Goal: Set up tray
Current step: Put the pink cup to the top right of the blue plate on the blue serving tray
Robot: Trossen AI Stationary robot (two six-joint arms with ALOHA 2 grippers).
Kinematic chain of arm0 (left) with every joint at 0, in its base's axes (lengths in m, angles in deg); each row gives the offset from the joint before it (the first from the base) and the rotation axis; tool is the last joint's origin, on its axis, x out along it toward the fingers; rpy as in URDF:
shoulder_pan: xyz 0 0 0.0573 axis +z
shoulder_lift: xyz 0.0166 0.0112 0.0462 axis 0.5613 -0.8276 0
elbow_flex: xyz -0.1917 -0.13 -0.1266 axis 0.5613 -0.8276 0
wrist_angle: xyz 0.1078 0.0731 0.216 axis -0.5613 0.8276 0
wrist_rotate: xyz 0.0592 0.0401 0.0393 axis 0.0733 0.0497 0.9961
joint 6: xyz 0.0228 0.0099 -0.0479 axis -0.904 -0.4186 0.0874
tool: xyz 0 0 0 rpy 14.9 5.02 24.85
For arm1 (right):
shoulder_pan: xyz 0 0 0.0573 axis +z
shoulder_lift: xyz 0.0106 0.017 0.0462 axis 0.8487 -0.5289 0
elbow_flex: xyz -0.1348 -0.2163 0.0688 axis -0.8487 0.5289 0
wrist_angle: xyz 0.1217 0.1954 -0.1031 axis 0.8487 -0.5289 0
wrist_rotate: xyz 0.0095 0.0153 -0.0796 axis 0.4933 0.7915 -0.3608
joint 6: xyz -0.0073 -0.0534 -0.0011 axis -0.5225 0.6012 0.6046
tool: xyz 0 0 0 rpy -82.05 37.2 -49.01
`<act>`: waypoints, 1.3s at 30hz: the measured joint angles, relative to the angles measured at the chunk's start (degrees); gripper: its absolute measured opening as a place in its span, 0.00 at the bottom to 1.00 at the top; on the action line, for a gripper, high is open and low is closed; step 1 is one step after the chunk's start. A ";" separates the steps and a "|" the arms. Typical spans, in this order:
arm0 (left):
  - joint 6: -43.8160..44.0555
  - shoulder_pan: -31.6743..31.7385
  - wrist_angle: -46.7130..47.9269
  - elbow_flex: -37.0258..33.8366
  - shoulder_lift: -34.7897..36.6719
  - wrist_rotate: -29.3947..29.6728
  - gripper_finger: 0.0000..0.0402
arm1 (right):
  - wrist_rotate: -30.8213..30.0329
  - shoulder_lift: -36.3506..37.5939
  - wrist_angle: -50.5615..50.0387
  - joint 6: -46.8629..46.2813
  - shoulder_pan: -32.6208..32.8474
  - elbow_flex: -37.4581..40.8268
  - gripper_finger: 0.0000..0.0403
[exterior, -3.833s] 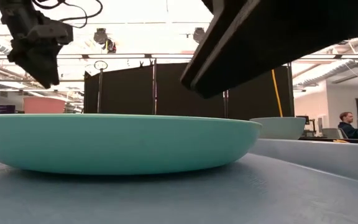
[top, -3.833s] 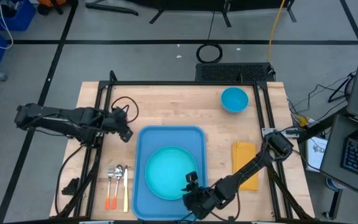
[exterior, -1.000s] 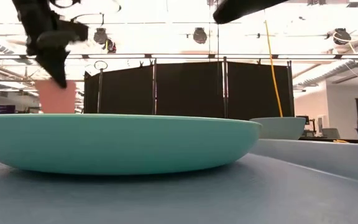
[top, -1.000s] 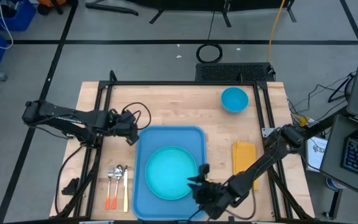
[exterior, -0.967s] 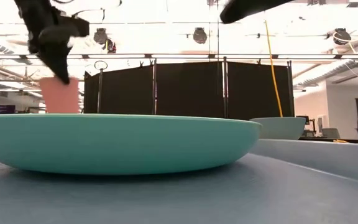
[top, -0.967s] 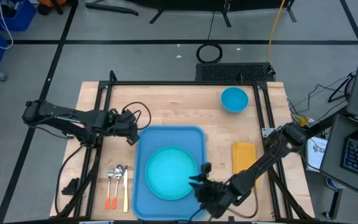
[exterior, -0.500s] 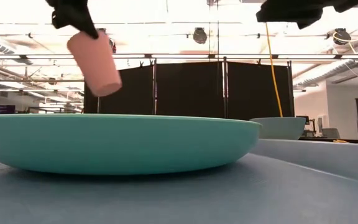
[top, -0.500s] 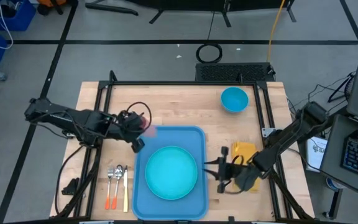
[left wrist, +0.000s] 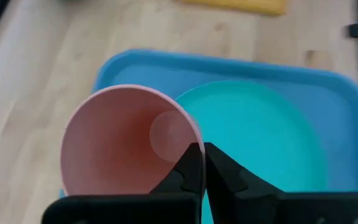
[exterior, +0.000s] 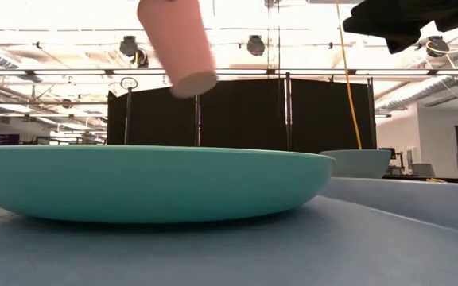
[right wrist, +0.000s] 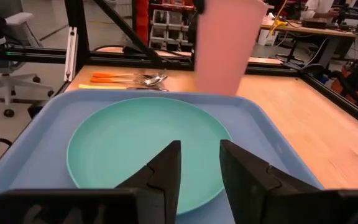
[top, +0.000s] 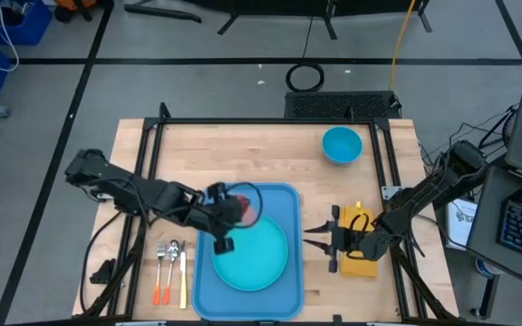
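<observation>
High view, tray (top: 290, 204): blue, near the table's front edge, between the cutlery (top: 171, 268) and the yellow napkin (top: 362, 264); a turquoise plate (top: 254, 254) lies in it
Left gripper (top: 236, 210): pinched on the rim of a pink cup (left wrist: 120, 140); cup is off the surface, above the tray's far-left part
Right gripper (top: 320, 239): fingers apart, holding nothing; above the gap between tray and napkin
Blue bowl (top: 341, 145): far right of the table
</observation>
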 joint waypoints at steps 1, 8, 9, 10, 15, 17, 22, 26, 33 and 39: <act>-1.01 -0.35 -0.28 1.33 -1.06 -0.65 0.01 | -0.02 0.02 0.02 -0.02 0.00 0.00 0.25; -7.30 -3.44 -1.07 9.09 -7.86 -3.32 0.01 | -0.02 0.02 0.02 -0.02 0.00 0.00 0.25; -7.93 -3.92 -1.09 9.94 -8.80 -3.32 0.01 | -0.01 0.02 0.02 -0.01 0.00 0.00 0.25; -8.78 -4.39 -1.32 10.83 -9.76 -3.39 0.01 | -0.02 0.02 0.02 0.00 0.00 0.00 0.25; -12.53 -6.81 -2.51 14.56 -13.82 -4.08 0.01 | 0.07 0.01 0.27 0.00 0.00 0.00 0.25; -14.29 -7.59 -4.34 15.28 -15.17 -5.86 0.01 | 0.07 0.00 0.26 0.00 0.00 0.00 0.25; -17.59 -8.35 -8.42 15.50 -17.10 -8.15 0.01 | 0.08 0.00 0.44 -0.01 0.00 0.00 0.25; -18.07 -8.26 -9.95 15.57 -18.36 -9.19 0.01 | 0.10 -0.02 0.65 0.00 0.00 -0.01 0.25; -20.21 -8.50 -14.51 15.59 -20.81 -13.46 0.01 | 0.11 -0.04 0.56 -0.02 0.00 -0.02 0.25; -21.06 -8.75 -15.91 15.53 -23.45 -13.92 0.01 | 0.11 -0.02 0.36 -0.02 0.00 -0.02 0.25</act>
